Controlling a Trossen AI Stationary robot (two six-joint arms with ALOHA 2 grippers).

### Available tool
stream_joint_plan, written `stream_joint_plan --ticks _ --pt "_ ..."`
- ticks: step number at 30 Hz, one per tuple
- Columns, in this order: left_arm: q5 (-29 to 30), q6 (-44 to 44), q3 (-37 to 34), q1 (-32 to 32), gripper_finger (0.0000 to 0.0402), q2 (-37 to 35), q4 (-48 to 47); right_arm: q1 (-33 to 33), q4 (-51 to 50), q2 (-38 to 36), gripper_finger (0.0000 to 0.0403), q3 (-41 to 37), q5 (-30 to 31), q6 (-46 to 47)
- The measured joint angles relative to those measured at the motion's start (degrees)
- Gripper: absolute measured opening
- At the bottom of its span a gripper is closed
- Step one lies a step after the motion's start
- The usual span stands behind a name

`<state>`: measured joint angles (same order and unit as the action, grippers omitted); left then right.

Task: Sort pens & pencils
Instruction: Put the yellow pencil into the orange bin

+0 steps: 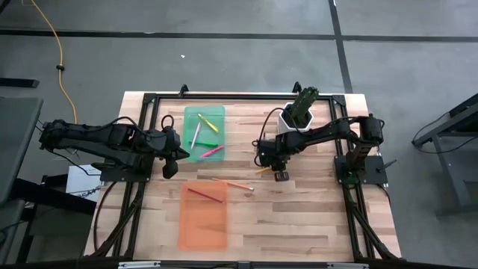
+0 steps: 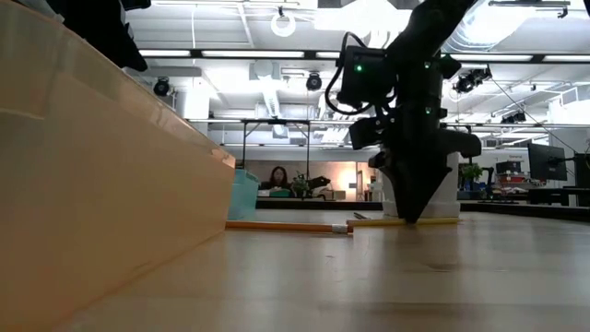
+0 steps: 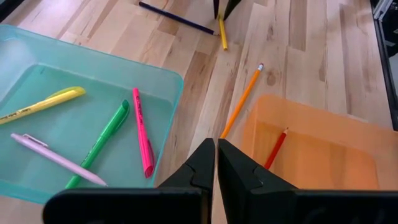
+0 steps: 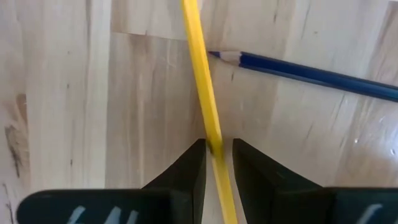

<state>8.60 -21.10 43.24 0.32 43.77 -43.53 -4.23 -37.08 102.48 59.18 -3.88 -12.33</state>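
Several pens lie in the green tray (image 1: 187, 112): yellow (image 3: 43, 102), green (image 3: 102, 142), magenta (image 3: 143, 134) and pale pink (image 3: 56, 158). A red pencil (image 3: 275, 149) rests in the orange tray (image 1: 202, 232). An orange pencil (image 1: 237, 184) lies on the table between the trays. My right gripper (image 1: 281, 176) points down at the table's middle, part open around a yellow pencil (image 1: 263, 170). A dark blue pencil (image 4: 311, 74) lies just beyond it. My left gripper (image 1: 170, 170) hovers shut beside the green tray's near edge. My right gripper has the yellow pencil's shaft (image 4: 211, 134) between its two fingers, coming from above and pointing down. The fingers stand across the pencil, which runs slightly askew between them. In the low view the pencil (image 2: 433, 221) lies flat on the table.
A white cup holding a green plant (image 1: 297, 113) stands at the far edge, behind my right arm. Black frame rails run along the table's left and right sides. A person (image 2: 277, 177) sits far off in the room behind. Bare wood lies right of the orange tray.
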Motion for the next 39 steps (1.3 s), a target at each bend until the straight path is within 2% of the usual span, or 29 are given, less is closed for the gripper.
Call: stream_joint_plan --ticks 32,39 --pt "-0.4 0.0 0.0 0.0 0.0008 0.0 0.1 -0.3 -0.3 0.3 0.0069 0.0 -0.6 0.9" --pt "-0.4 0.0 0.0 0.0 0.0008 0.0 0.1 -0.3 -0.1 0.3 0.0043 0.0 -0.4 0.9"
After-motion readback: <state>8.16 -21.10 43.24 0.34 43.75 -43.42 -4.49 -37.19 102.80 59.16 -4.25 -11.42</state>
